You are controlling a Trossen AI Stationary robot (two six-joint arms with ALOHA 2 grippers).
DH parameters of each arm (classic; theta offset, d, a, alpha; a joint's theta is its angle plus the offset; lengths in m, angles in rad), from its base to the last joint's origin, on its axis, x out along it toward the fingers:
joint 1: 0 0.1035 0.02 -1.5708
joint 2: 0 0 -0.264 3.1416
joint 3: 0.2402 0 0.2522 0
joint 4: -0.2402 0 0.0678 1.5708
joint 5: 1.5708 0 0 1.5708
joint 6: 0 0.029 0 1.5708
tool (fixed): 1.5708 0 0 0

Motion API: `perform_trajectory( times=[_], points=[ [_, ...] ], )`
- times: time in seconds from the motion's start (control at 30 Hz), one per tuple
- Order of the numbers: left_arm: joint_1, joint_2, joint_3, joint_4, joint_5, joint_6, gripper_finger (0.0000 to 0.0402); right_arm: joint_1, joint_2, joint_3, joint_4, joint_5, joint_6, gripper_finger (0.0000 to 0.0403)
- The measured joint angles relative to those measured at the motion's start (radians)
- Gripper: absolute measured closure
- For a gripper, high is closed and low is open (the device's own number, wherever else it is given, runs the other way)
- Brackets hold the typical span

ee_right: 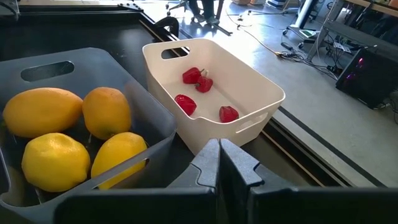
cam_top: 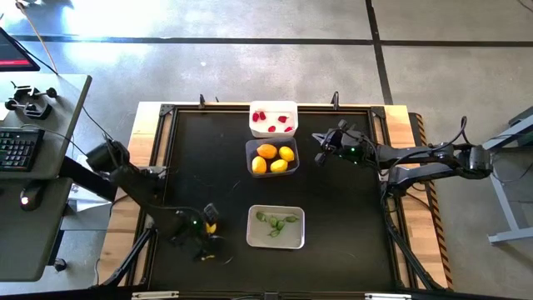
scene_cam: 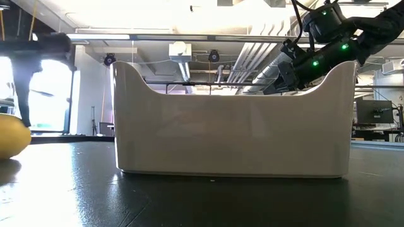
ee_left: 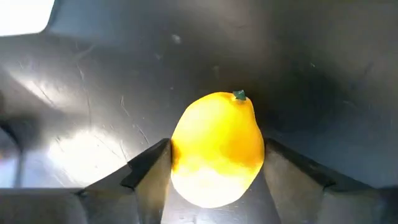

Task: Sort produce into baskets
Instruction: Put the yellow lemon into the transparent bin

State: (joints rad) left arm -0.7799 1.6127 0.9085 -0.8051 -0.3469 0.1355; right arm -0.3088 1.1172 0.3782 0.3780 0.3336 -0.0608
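Note:
A yellow lemon (ee_left: pixel 217 146) sits between the fingers of my left gripper (cam_top: pixel 210 226) at the table's near left; it also shows at the low view's left edge (scene_cam: pixel 7 135). Three baskets stand in a row down the table's middle. The white one (cam_top: pixel 291 108), at the far edge, holds red berries (ee_right: pixel 202 79). The clear dark one (cam_top: pixel 249 156) holds several lemons (ee_right: pixel 106 112). The pale grey one (cam_top: pixel 253 233), nearest, holds green leafy pieces (cam_top: pixel 276 222). My right gripper (cam_top: pixel 319 156) is shut and empty, above the table just right of the dark basket. My left gripper pinches the lemon by its two opposite sides (ee_left: pixel 177 155), one finger on each, near the lemon's broad end. The fingers (ee_left: pixel 149 171) come from above, pointing down. The lemon's green-tipped end (ee_left: pixel 239 95) points away from the gripper. Whether the lemon rests on the table I cannot tell.
The black tabletop (cam_top: pixel 350 225) has bare room right of the baskets and between the left gripper and the pale grey basket. A wooden rim (cam_top: pixel 420 208) frames it. In the low view the pale grey basket (scene_cam: pixel 233 120) fills the middle. A desk with a keyboard (cam_top: pixel 21 146) stands off the table's left.

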Motion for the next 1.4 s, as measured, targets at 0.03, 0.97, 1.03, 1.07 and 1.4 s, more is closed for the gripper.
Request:
perform_trajectory(
  times=[0.03,0.97,1.03,1.07,1.4],
  points=[
    [0.013,-0.001,0.001,-0.004,0.015,-0.025,0.0187,0.0,0.0,0.0,0.0,0.0,0.0,0.0402],
    [0.809,-0.307,0.055,0.2,0.125,-0.117,0.0244,0.0,0.0,0.0,-0.012,0.0,0.036,0.0402],
    [0.867,-0.301,0.064,0.277,0.146,-0.082,0.0244,0.0,0.0,0.0,-0.016,0.0,0.036,0.0402],
    [0.896,-0.295,0.067,0.309,0.169,-0.07,0.0244,0.0,0.0,0.0,-0.019,0.0,0.036,0.0402],
    [1.038,-0.111,0.198,0.361,0.314,0.05,0.0245,0.0,0.0,0.0,-0.022,0.0,0.036,0.0402]
  ],
)
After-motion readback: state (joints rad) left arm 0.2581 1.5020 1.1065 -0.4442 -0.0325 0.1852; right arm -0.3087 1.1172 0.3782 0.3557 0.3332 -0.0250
